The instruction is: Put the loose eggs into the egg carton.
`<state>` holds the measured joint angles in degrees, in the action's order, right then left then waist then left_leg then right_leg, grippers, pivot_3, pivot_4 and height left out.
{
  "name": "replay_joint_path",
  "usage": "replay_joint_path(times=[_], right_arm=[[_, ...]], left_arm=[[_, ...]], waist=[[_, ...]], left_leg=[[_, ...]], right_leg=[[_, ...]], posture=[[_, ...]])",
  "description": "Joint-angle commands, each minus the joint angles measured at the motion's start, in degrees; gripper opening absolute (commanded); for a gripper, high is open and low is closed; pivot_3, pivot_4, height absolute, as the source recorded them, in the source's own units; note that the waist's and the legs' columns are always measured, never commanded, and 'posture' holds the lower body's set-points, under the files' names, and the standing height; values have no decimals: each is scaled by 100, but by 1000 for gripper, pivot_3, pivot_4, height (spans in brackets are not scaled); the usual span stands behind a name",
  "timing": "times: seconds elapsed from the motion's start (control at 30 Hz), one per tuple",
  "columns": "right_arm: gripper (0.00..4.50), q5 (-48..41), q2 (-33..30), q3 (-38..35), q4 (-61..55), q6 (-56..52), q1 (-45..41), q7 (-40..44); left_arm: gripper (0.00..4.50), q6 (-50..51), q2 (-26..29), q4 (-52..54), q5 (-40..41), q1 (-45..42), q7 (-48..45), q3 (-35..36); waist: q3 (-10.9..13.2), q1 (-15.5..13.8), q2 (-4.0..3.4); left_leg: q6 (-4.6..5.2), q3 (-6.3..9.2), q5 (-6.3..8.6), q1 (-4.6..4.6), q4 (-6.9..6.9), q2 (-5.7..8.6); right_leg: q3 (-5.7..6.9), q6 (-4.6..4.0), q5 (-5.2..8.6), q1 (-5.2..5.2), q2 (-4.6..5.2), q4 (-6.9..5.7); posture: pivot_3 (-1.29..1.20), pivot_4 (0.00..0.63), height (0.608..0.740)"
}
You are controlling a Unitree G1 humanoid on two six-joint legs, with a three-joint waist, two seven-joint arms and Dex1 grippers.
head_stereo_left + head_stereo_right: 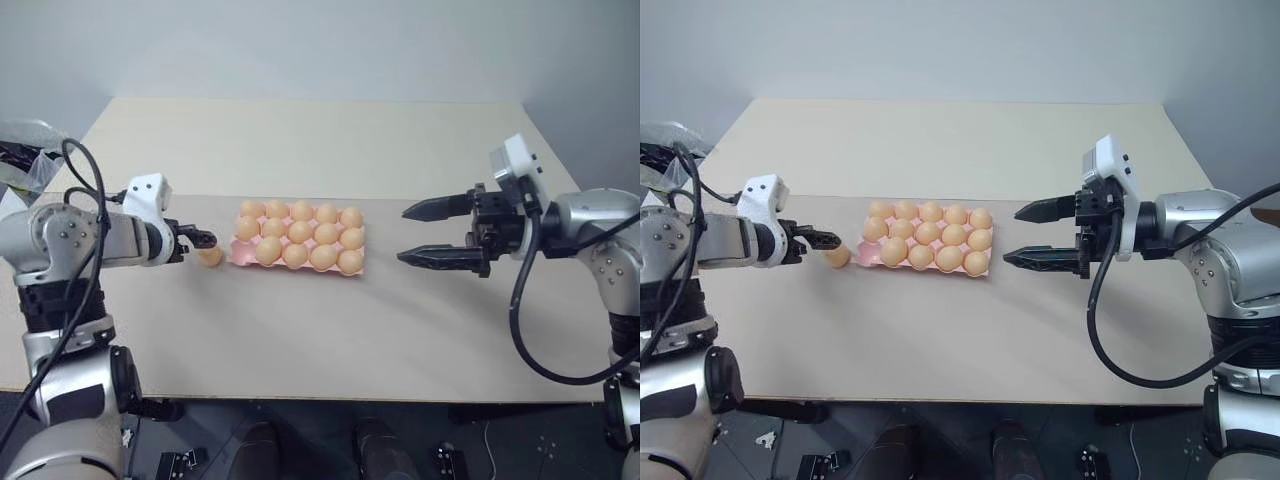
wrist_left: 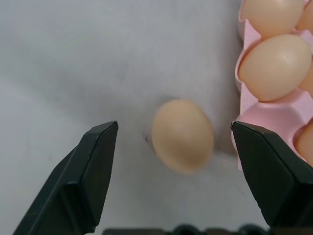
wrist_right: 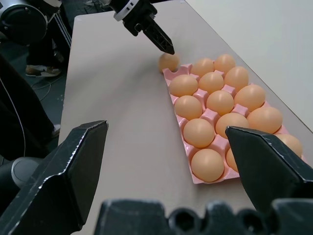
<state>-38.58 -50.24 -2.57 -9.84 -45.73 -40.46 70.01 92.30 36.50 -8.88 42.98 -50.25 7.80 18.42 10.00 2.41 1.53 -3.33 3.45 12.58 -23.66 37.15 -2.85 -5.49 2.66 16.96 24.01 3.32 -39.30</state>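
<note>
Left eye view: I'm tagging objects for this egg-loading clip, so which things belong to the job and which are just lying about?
Part of the job:
- loose egg on the table, beside the carton
- egg carton, all cups but one filled
- left end effector, open at that egg

Just lying about:
- table
- right end effector, open, idle

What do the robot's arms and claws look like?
Both arms are made of rounded silver-grey shells with darker joints and visible screws. Each ends in a white block at the wrist, then a gripper of two black, pointed, wedge-shaped fingers: left gripper, right gripper. Loose black cables loop along the outside of each arm.
</note>
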Motion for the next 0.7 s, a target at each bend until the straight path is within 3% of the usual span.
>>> replay_joint_path(times=[0.03, 0.47, 0.57, 0.7], right_arm=[[4500, -111, -45, -60, -92, -29, -154, 46], [4500, -127, -37, -122, -147, -49, -113, -65], [4500, -158, -57, -170, -174, -91, -91, -90], [4500, -178, -67, -199, -210, -119, -46, -145]], left_arm=[[4002, 20, -72, -189, 37, -322, 258, -17], [4002, 20, -398, -647, -633, -330, 183, -104], [3458, 20, -436, -680, -825, -327, 91, -53], [2187, 20, -418, -671, -1041, -261, -88, -51]], waist=[[0, 0, 0], [0, 11, 0], [0, 10, 0], [0, 16, 0]], left_leg=[[0, 0, 0, 0, 1, 1], [-15, 2, -9, -4, -1, 3], [-19, 3, -11, -7, 0, 4], [-20, 5, -12, -7, 0, 4]], right_leg=[[0, 1, 0, 0, 1, 0], [1, 1, 0, 3, 1, -1], [2, 2, 0, 3, 2, 0], [3, 2, 0, 3, 2, -1]], posture=[[0, 150, 740], [0, 150, 740], [0, 150, 740], [0, 150, 740]])
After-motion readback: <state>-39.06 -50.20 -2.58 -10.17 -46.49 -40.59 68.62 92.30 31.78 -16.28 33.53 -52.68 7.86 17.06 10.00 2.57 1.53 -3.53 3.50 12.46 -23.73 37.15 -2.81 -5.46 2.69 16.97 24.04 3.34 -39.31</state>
